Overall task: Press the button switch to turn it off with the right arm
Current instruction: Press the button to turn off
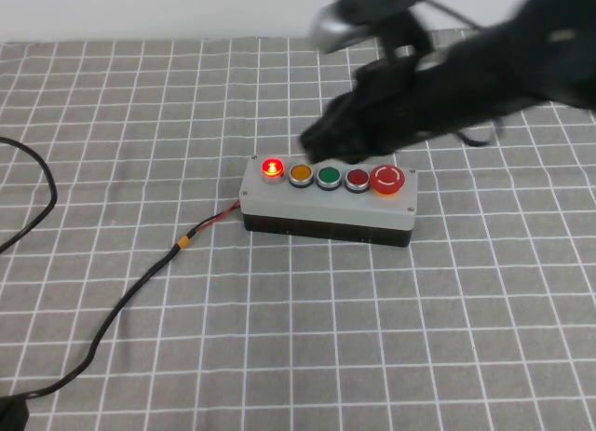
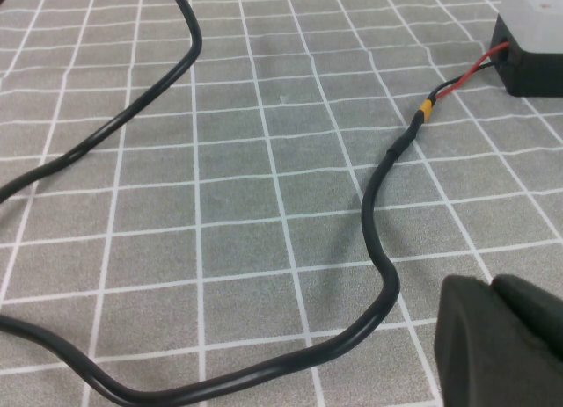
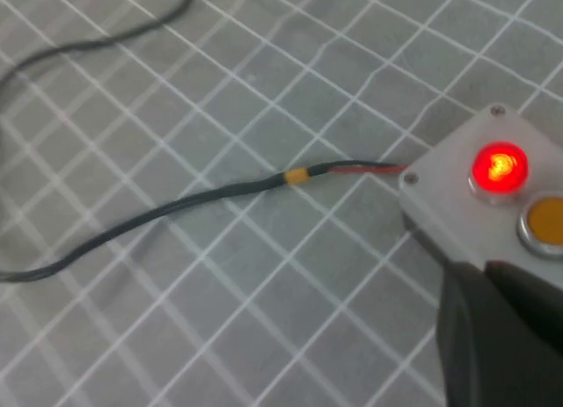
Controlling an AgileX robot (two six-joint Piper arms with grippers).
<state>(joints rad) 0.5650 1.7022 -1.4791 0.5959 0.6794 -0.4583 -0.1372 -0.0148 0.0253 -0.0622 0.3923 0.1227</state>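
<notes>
The button switch [image 1: 328,200] is a light-grey box with a black base in the middle of the checked cloth. Its red lamp [image 1: 272,168] is lit, followed by yellow, green and red buttons and a large red mushroom button [image 1: 387,180]. My right gripper [image 1: 323,148] is blurred, shut and empty, hovering just behind the buttons. In the right wrist view its tips [image 3: 486,273] sit beside the lamp [image 3: 499,168]. My left gripper [image 2: 489,289] is shut and empty, low over the cloth; a corner of the box [image 2: 533,39] shows there.
The black cable [image 1: 140,282] runs from the box's left end toward the front left, with another loop at the left edge [image 1: 37,184]. It also shows in the left wrist view [image 2: 378,240] and the right wrist view [image 3: 176,205]. A grey checked cloth [image 1: 419,338] covers the table.
</notes>
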